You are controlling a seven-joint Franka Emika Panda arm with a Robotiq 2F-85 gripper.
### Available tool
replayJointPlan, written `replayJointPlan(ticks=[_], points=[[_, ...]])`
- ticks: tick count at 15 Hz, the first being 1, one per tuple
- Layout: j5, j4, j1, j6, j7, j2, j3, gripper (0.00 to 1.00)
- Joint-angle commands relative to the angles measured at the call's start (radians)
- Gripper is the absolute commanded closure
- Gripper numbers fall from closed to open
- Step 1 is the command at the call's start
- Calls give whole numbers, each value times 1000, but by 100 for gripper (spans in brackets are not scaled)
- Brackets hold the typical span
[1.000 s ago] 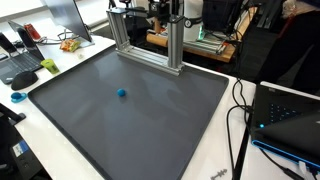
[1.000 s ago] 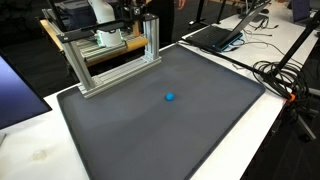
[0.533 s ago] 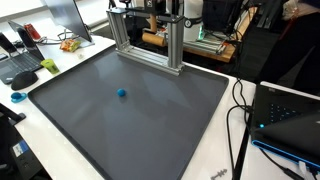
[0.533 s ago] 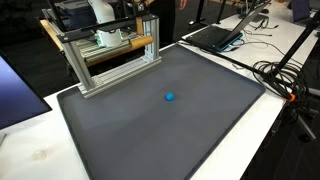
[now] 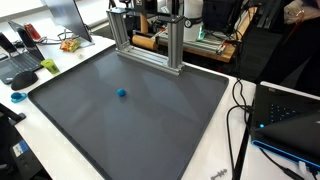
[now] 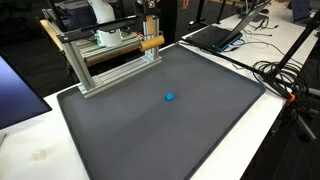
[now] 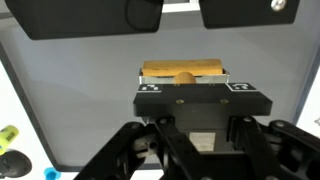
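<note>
**At the back edge of the mat: wooden rod clamped beside the frame**

Above the dark grey rectangular mat (image 5: 150, 125), the black Robotiq gripper (image 7: 184, 84) is clenched on a short tan wooden rod (image 6: 150, 43); in the wrist view the rod lies crosswise beyond the jaws, which hold it by its handle, with the grey surface below it; in both exterior views the rod hangs level, in the air in front of the silver aluminium-profile frame (image 5: 150, 55) that stands on the mat's back edge, clear of its posts; a small round blue ball (image 5: 121, 93) lies alone on the mat, well apart from the rod and the frame; the mat covers most of a white table (image 6: 30, 150), leaving a pale border all round; an open black laptop (image 6: 215, 37) sits on the table beyond one corner of the mat, and loose black cables (image 5: 240, 100) trail along the mat's side in an exterior view; another laptop (image 5: 20, 65) and a small green object (image 5: 48, 66) lie on the table past the opposite side; behind the frame, desks crowded with equipment fill the room.
</note>
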Motion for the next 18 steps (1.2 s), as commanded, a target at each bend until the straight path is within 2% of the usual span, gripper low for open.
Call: replayJointPlan(ticks=[1, 8, 9, 12, 15, 16, 18], points=[[-5, 154, 4, 20, 44, 144, 13, 78], [-68, 375, 7, 45, 90, 390, 19, 78], [-39, 297, 13, 49, 65, 319, 13, 53], [-41, 349, 15, 50, 64, 390, 9, 53], [-41, 361, 15, 50, 64, 398, 8, 53], [-41, 362, 15, 50, 64, 398, 8, 78], [-42, 386, 9, 50, 83, 446, 1, 78]])
